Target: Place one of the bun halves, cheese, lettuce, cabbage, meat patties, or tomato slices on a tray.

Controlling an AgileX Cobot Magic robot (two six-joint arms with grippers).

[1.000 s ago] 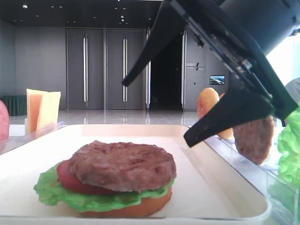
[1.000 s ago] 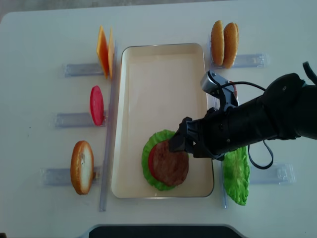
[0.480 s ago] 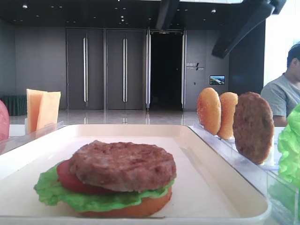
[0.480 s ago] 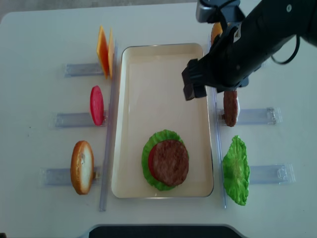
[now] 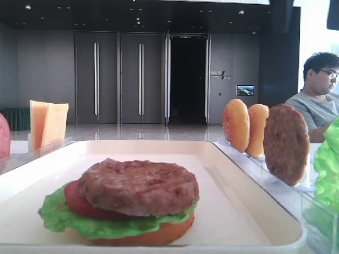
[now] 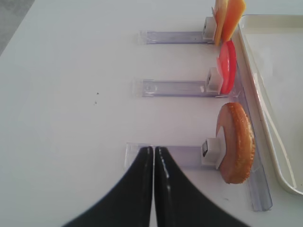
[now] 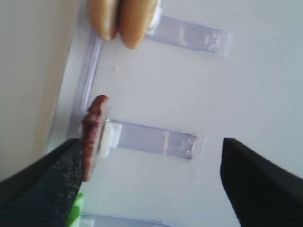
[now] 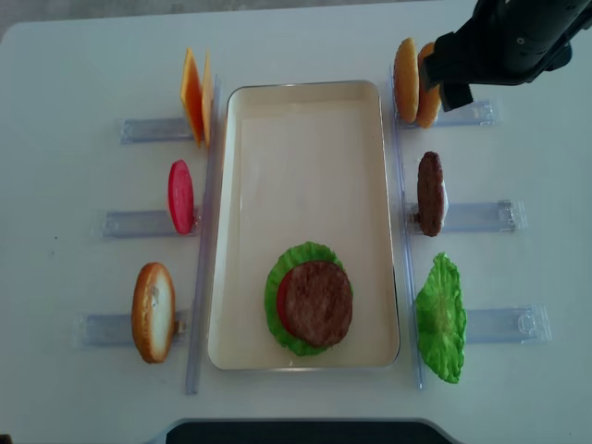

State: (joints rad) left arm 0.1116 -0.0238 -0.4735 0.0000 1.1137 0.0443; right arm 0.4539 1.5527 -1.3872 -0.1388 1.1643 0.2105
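My right tool (image 7: 142,189) hangs with its two dark fingers spread wide and nothing between them, above the right side of the white bench (image 8: 83,55). In the overhead view its arm sits at the far right corner, over the pair of bun halves (image 8: 414,81) standing on edge in their clear rack (image 8: 467,113). Just below my fingers in the wrist view stands the spare meat patty (image 7: 92,135), upright in its own rack beside the tray's right rim. My left tool (image 6: 154,189) rests with its fingers pressed together, empty, near the lone bun half (image 6: 235,143) on the left side.

On the cream tray (image 8: 305,166) a stack sits toward the near end: bun base, lettuce (image 8: 282,277), tomato slice (image 5: 79,203), then a meat patty (image 8: 316,302) on top. Cheese slices (image 8: 192,96) and another tomato slice (image 8: 180,196) wait in racks on the left; a lettuce leaf (image 8: 441,319) stands in a rack on the right.

Risks as I judge them: the rack pieces stand thin-edge up, so a slightly off-centre approach could tip one over or drag its light rack along. The two buns touch, so closing on one may catch both. A careless drop onto the stack could slide the top patty off
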